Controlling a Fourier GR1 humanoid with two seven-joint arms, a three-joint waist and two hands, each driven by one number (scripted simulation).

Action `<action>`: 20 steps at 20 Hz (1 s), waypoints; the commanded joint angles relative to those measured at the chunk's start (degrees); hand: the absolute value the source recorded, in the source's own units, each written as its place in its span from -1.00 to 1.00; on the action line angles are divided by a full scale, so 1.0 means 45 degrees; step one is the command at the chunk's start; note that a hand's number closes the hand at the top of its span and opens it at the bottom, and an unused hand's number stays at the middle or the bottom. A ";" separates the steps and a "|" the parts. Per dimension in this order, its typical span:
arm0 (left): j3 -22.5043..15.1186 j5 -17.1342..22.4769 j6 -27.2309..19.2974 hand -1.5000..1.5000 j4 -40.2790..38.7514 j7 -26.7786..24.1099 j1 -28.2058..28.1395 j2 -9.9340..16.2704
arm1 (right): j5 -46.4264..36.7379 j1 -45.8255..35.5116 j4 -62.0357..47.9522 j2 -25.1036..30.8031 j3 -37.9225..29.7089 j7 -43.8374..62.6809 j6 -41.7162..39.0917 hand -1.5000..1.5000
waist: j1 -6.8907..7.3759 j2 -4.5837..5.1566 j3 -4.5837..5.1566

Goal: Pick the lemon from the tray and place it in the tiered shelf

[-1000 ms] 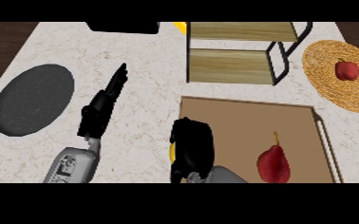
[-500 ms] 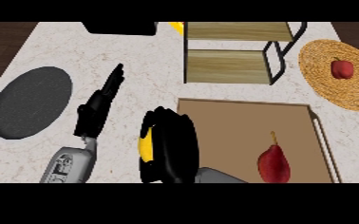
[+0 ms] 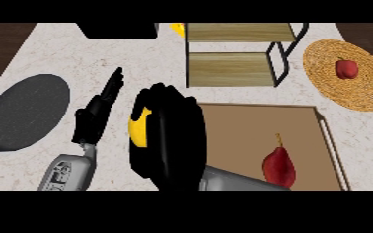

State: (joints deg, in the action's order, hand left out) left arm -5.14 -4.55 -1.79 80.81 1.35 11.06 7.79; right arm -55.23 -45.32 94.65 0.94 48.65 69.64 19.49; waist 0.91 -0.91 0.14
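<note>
My right hand (image 3: 171, 133) is curled round the yellow lemon (image 3: 140, 127), holding it up over the counter just left of the brown tray (image 3: 255, 123); only the lemon's left side shows past the fingers. The wooden tiered shelf (image 3: 237, 54) with its black frame stands beyond the tray at the back. My left hand (image 3: 98, 109) rests open at the left, fingers straight and pointing away.
A red pear (image 3: 279, 164) lies on the tray. A woven round mat (image 3: 342, 74) at the right carries a red fruit (image 3: 347, 68). A dark grey plate (image 3: 29, 109) lies at the left. A black box (image 3: 116, 29) and a small yellow thing (image 3: 177, 27) sit at the back.
My right hand has risen and moved left with the lemon, coming off the tray and closer to the view. The left hand has stayed still.
</note>
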 commanded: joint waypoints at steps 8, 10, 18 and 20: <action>0.0211 0.0048 0.0062 0.00 0.0342 0.0145 -0.0212 0.0219 | -0.2693 -0.2386 0.0165 -0.0198 -0.2661 0.3463 -0.2235 1.00 | -0.0281 -0.0005 -0.0009; 0.0230 0.0172 0.0194 0.00 0.0413 0.0300 -0.0178 0.0232 | -0.2545 -0.3217 -0.0306 -0.0198 -0.3222 0.3465 -0.2881 1.00 | -0.0140 0.0014 -0.0001; 0.0293 0.0019 0.0082 0.00 0.0136 0.0088 0.0061 0.0155 | -0.2881 -0.5033 -0.1365 -0.0199 -0.5004 0.3167 -0.3607 1.00 | -0.0139 0.0113 -0.0010; -0.0104 -0.0213 -0.0079 0.00 0.0526 -0.0320 -0.0767 -0.0092 | -0.3241 -0.5007 -0.1220 -0.0199 -0.5540 0.2810 -0.3868 1.00 | -0.0143 0.0088 -0.0021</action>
State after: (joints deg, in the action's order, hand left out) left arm -5.16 -5.15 -2.16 81.70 0.70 9.44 7.29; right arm -67.47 -65.68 89.83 0.77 26.71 70.83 6.79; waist 0.32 -0.57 0.12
